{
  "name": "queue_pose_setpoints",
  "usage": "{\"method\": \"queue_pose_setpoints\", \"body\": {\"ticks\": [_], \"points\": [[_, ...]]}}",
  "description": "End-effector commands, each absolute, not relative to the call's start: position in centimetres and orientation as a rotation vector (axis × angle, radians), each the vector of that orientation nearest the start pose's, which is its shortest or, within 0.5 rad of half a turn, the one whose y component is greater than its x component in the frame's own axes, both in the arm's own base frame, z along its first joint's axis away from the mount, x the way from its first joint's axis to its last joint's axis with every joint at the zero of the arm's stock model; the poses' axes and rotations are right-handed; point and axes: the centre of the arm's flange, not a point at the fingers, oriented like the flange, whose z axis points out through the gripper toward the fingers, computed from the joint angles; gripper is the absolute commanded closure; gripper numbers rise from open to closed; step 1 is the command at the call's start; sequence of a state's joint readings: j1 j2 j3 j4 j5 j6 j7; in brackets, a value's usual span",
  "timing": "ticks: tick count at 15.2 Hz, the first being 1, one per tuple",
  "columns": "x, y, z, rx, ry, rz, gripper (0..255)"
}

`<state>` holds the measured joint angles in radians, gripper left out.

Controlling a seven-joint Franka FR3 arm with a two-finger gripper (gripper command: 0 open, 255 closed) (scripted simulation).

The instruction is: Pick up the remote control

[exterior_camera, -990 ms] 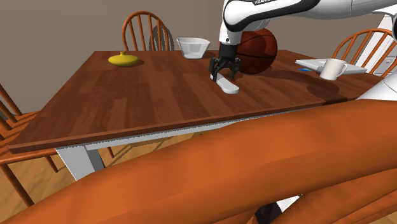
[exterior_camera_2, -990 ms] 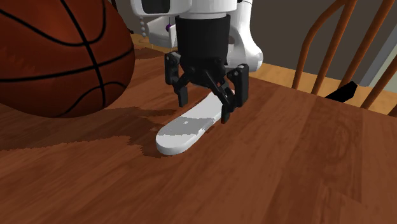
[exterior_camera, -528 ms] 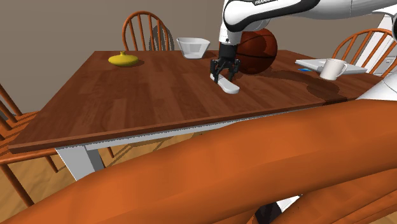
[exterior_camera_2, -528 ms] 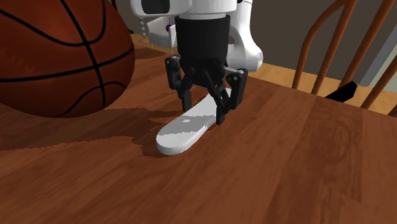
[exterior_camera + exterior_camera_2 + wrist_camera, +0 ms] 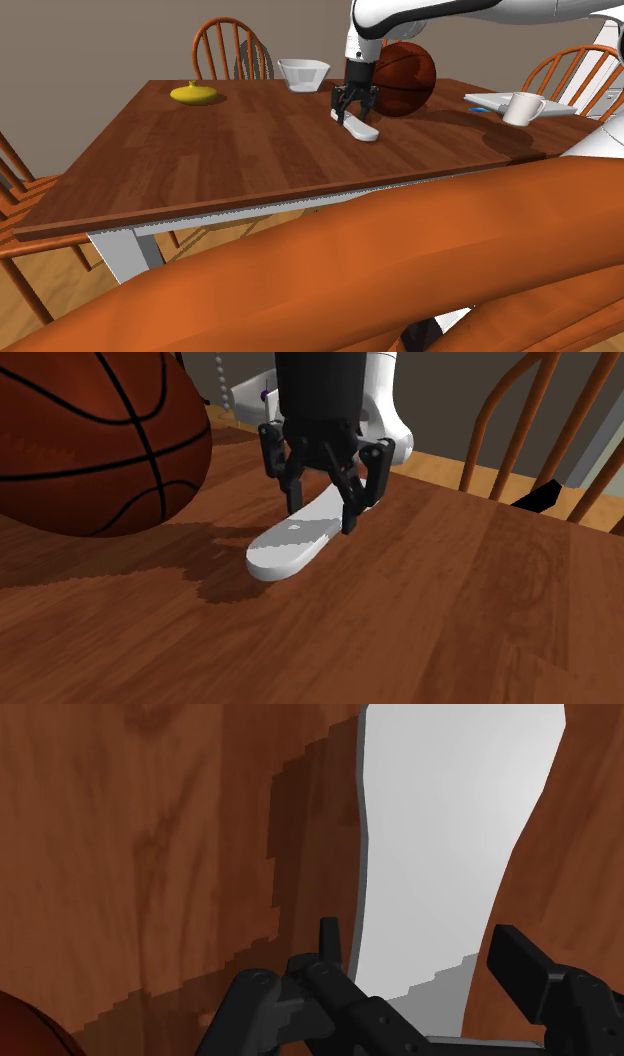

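Note:
The remote control (image 5: 364,129) is a plain white, elongated slab. My gripper (image 5: 352,111) is shut on its far end, just beside the basketball (image 5: 405,78). In the second exterior view the remote control (image 5: 290,547) hangs a little above the wooden table (image 5: 450,622), near end tilted down, with its shadow on the wood below. The black fingers (image 5: 352,512) clasp its sides there, and my gripper (image 5: 322,517) points straight down. In the wrist view the remote control (image 5: 450,834) runs away from my gripper (image 5: 420,944) over the tabletop.
A white bowl (image 5: 303,73) and a yellow object (image 5: 194,93) stand toward the table's far side. A white mug (image 5: 521,107) stands at the shoulder view's right. Wooden chairs (image 5: 230,48) surround the table. Large orange-brown curved shapes (image 5: 400,270) block the shoulder view's foreground.
The fingers closed on the remote control, then the hand rose slightly. The remote's near end has left the table and its shadow has drawn apart from it.

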<state>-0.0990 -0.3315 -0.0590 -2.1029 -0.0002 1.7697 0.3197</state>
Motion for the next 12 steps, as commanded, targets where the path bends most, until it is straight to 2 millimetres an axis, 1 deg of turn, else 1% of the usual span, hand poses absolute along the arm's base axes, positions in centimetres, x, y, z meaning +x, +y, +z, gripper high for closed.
{"method": "queue_pose_setpoints", "body": {"ticks": [1, 10, 12], "points": [[45.0, -7.6, 56.7, -3.035, 0.734, 0.006, 255], [45.0, -7.6, 61.4, -3.035, 0.734, 0.006, 255], [45.0, -7.6, 61.5, -3.035, 0.734, 0.006, 255]]}}
